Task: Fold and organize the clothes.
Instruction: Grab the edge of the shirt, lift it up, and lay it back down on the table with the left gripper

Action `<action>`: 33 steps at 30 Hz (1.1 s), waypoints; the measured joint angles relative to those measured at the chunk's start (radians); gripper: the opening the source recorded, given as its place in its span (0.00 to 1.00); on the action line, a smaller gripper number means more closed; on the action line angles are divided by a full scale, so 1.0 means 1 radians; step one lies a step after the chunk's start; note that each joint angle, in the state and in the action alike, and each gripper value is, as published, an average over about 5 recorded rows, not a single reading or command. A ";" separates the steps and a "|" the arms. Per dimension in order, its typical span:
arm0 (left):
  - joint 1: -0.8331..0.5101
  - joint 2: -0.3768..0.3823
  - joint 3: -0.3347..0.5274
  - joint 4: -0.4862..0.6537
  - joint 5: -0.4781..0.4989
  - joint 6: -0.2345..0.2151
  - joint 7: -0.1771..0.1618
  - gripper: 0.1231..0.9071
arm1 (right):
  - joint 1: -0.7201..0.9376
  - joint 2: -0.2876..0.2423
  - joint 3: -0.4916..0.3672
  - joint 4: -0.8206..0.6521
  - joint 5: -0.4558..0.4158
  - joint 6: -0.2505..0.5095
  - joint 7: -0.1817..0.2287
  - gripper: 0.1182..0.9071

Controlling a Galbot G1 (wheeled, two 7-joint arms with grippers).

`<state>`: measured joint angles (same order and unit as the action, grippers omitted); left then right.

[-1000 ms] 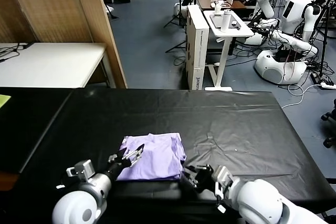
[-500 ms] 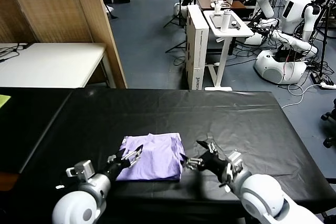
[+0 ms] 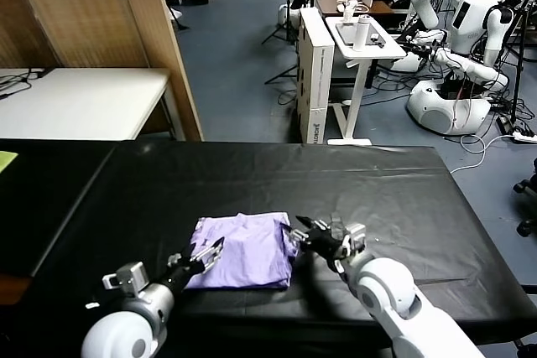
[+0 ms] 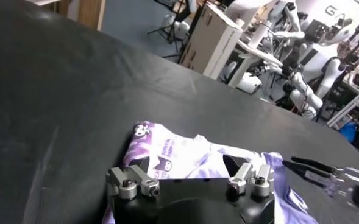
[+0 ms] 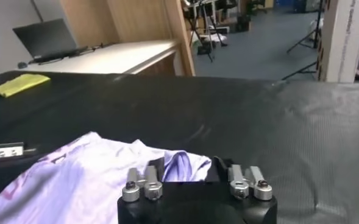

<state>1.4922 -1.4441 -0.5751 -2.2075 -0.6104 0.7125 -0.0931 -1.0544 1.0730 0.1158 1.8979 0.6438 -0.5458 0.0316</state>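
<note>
**Desk:** Where did the T-shirt [image 3: 245,251] lie, and which arm stood closer to it?

**Photographer:** It lay folded into a rough rectangle on the black worktop [image 3: 394,199], near the front edge and a little to the robot's left of centre; its long axis ran side to side across the worktop; the right gripper [image 3: 300,233] sat at the shirt's right-hand edge, by the far corner, and the left gripper [image 3: 204,256] sat over the shirt's left-hand edge, by the near corner; both arms flanked the cloth, neither well apart from it.

**Desk:** And the fingers?

**Photographer:** The left fingers [image 4: 131,182] stood spread wide above the purple-printed fabric, holding nothing; the right fingers [image 5: 140,184] looked fairly far apart at the bunched corner of cloth, though whether they had pinched the fabric could not be told; the wrist view showed the folded corner just ahead of them.

**Desk:** What did the next move turn on?

**Photographer:** By our reading, on the shirt lying to the left of the right fingers, between the two grippers; any fold or tidy-up from the right side would have to carry that edge leftward, along the long axis, toward the waiting left gripper.
</note>
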 joint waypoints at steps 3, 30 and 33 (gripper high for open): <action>0.002 0.000 0.000 0.001 0.001 -0.003 0.001 1.00 | -0.001 0.001 0.003 -0.008 -0.007 0.000 0.000 0.04; 0.024 -0.014 -0.083 0.090 -0.064 -0.207 0.130 1.00 | -0.248 -0.062 0.223 0.222 0.018 0.045 -0.025 0.95; 0.033 -0.026 -0.096 0.115 -0.100 -0.246 0.158 1.00 | -0.267 -0.060 0.238 0.238 0.019 0.046 -0.026 0.99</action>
<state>1.5250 -1.4706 -0.6710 -2.0923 -0.7105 0.4668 0.0648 -1.3215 1.0130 0.3536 2.1360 0.6628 -0.5002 0.0059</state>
